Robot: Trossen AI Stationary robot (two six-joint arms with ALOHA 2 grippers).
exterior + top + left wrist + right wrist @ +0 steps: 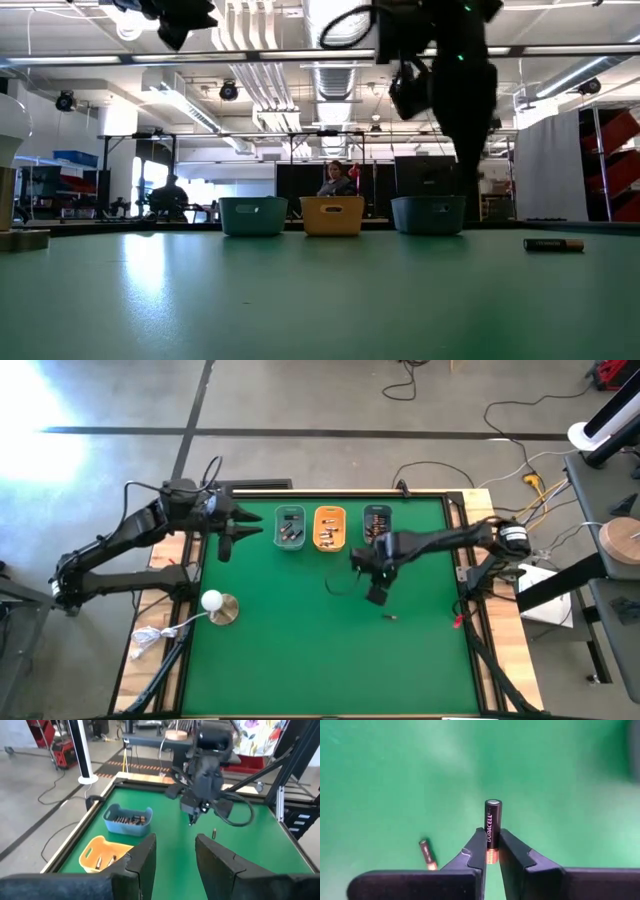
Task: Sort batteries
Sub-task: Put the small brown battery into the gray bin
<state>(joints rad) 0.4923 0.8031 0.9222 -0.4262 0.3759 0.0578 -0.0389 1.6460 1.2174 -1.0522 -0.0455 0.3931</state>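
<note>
My right gripper (pixel 491 845) hangs above the middle-right of the green table (pixel 300 650) and is shut on a black battery with a copper end (pixel 492 820). A second small battery (pixel 391 617) (pixel 427 854) lies on the mat below it; the low view shows that loose battery (pixel 553 244) at the right. Three small trays stand in a row at the far edge: teal (pixel 290 528), orange (pixel 329 528) and blue (pixel 377 523), each with batteries inside. My left gripper (pixel 238 538) (pixel 175 850) waits open, raised, left of the teal tray. My right gripper pinches the battery by its copper end (pixel 492 854) between the two fingertips (pixel 479 842). The fingers come from above, pointing down, and the battery lies across them, sticking out to one side of the tips. It is lifted clear of the table.
A white ball on a round base (pixel 215 603) stands near the table's left edge, with a white cord (pixel 150 637) beside it. A red clip (pixel 457 622) lies at the right edge. Green mat (pixel 300 670) stretches toward the near edge. People show in the room beyond.
</note>
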